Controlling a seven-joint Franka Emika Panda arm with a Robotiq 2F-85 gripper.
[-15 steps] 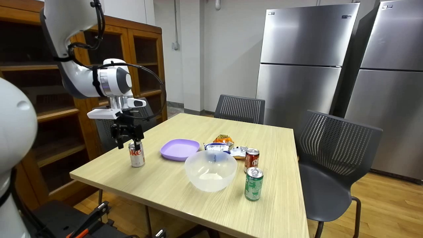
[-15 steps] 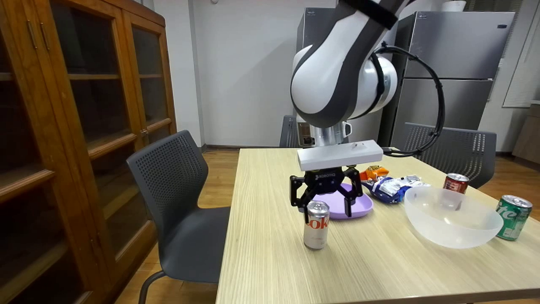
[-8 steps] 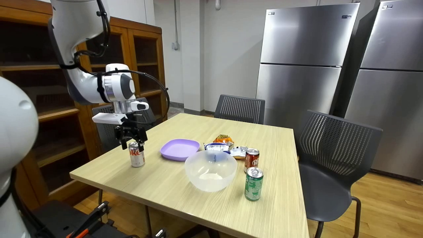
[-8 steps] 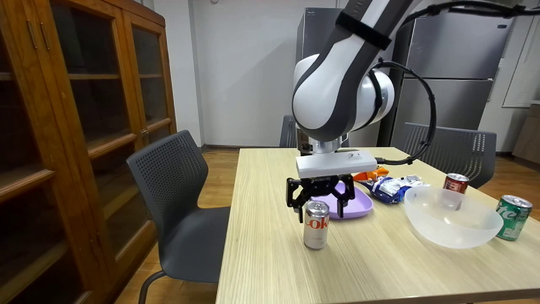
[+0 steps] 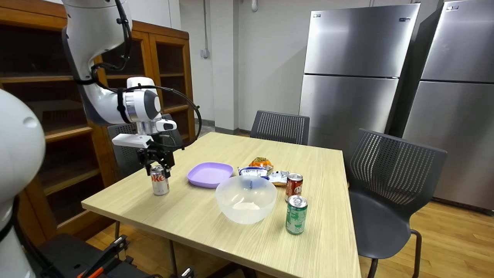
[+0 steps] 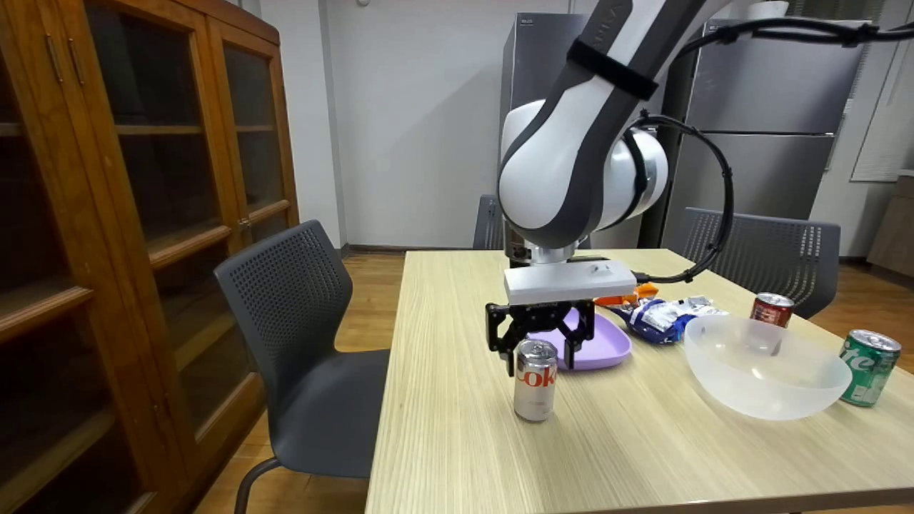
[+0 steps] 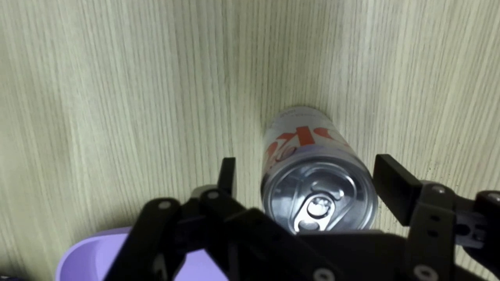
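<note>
A: Where's the silver Coke can [image 6: 535,391] relative to the tool [image 6: 540,360]?
B: Between the jaws. Standing upright on the table [image 6: 457,435].
A: Tool state?
B: Wide. Jaws spread past the can's width, straddling its top end, tips slightly below lid level. Gap on one side, so not gripped.
A: Centred?
B: No. Wrist view: one finger [image 7: 394,187] is right by the rim; the opposite finger [image 7: 226,175] has a strip of table showing between it and the can.
A: Contact on the near side?
B: Can't tell. Finger and rim overlap in that view.
A: Can orientation?
B: Lid up, pull tab visible in the wrist view. Red lettering on the side.
A: Neighbours?
B: Purple plate [image 5: 210,175], near the can, apart from it. Frosted bowl [image 5: 246,204] further off. Green can [image 5: 296,215] and dark red can [image 5: 294,186] near the bowl, well apart from the tool. In an exterior view, blue-and-white packet [image 6: 660,319] and orange packet [image 6: 628,294] lie bunched past the plate.
A: Around the table?
B: Dark mesh-back chairs [image 6: 293,307], wooden cabinet [image 6: 207,235], steel fridges [image 5: 353,92].
</note>
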